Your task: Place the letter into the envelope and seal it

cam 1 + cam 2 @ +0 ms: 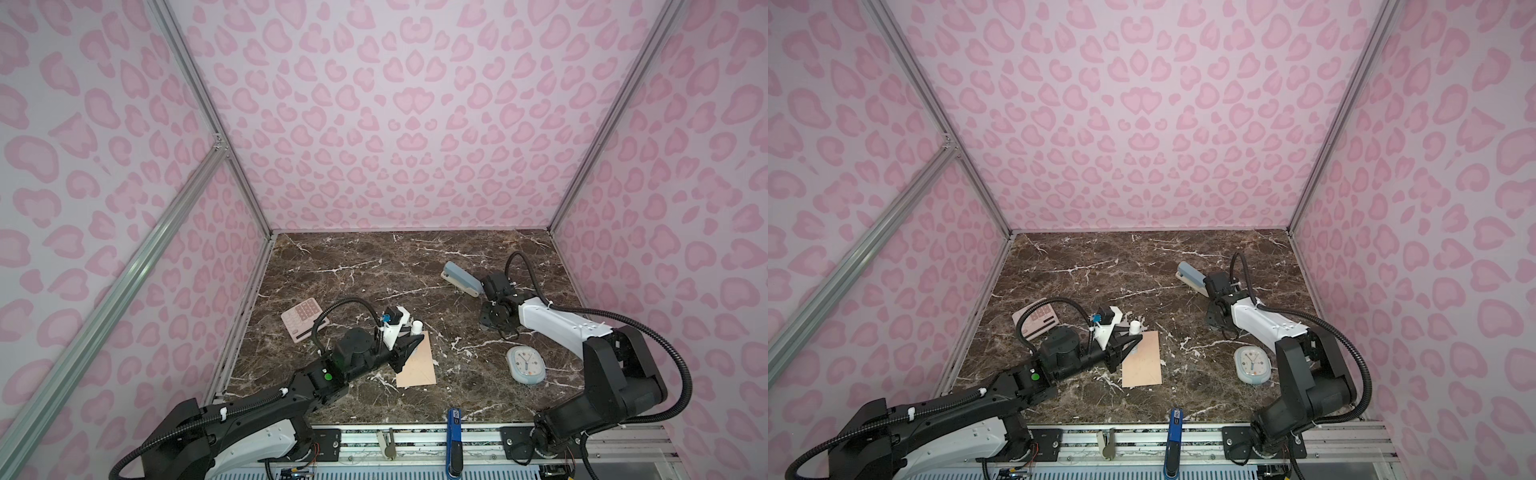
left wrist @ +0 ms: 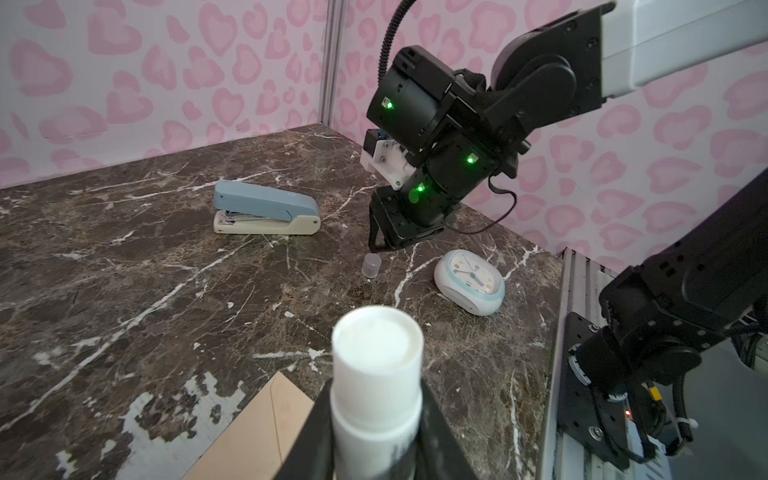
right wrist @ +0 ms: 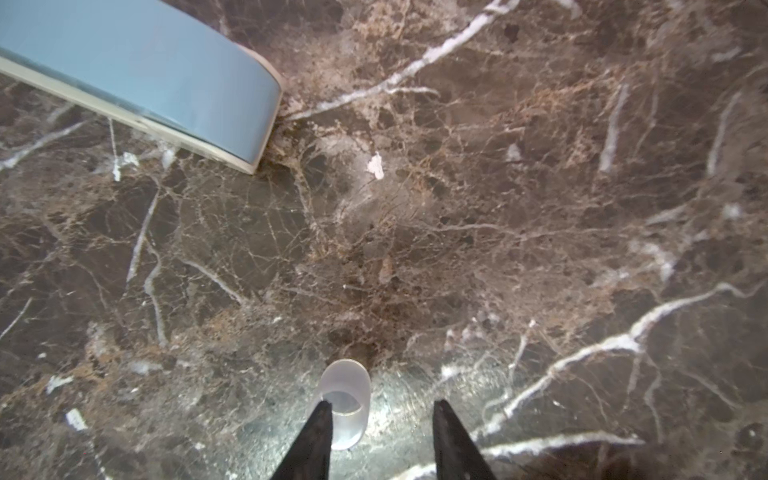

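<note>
The peach-orange envelope (image 1: 417, 365) (image 1: 1142, 361) lies flat on the marble table, flap closed; one corner of it shows in the left wrist view (image 2: 257, 432). The letter is hidden. My left gripper (image 1: 409, 334) (image 1: 1130, 334) (image 2: 376, 401) hovers over the envelope's far end, shut on an uncapped white glue stick (image 1: 417, 326) (image 1: 1134, 326) (image 2: 376, 365). My right gripper (image 1: 486, 326) (image 1: 1214, 322) (image 3: 382, 409) points down at the table, open. A small translucent cap (image 2: 371, 266) (image 3: 345, 399) stands upright beside one of its fingers (image 3: 322, 432).
A blue-and-cream stapler (image 1: 461, 278) (image 2: 266, 208) lies behind the right gripper. A pale blue clock (image 1: 525, 365) (image 2: 469, 282) lies at the right front. A pink calculator (image 1: 303, 320) sits left of the left arm. Pink walls enclose three sides.
</note>
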`<action>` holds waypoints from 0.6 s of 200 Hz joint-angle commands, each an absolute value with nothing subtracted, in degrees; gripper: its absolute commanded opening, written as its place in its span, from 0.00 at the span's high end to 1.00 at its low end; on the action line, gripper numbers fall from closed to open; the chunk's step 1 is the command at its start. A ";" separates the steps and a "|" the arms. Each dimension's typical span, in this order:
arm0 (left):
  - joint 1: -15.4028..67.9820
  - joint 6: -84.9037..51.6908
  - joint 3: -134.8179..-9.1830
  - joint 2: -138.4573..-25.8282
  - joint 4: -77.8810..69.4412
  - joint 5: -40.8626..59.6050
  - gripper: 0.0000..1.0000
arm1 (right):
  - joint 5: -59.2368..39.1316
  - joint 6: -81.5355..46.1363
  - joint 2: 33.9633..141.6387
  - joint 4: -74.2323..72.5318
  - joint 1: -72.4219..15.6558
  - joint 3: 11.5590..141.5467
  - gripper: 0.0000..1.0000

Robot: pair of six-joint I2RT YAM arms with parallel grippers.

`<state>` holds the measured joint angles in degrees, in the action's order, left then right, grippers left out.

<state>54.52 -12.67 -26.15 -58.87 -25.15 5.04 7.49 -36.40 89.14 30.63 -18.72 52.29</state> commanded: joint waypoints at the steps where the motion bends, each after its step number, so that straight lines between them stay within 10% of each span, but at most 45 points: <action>1: 55.01 -12.63 -27.39 -60.16 -29.51 4.90 0.96 | 5.56 -36.68 90.36 30.77 -18.54 52.68 0.58; 120: 55.37 -12.46 -27.57 -60.56 -29.93 4.65 0.96 | 3.03 -36.24 92.24 31.99 -18.44 56.19 0.58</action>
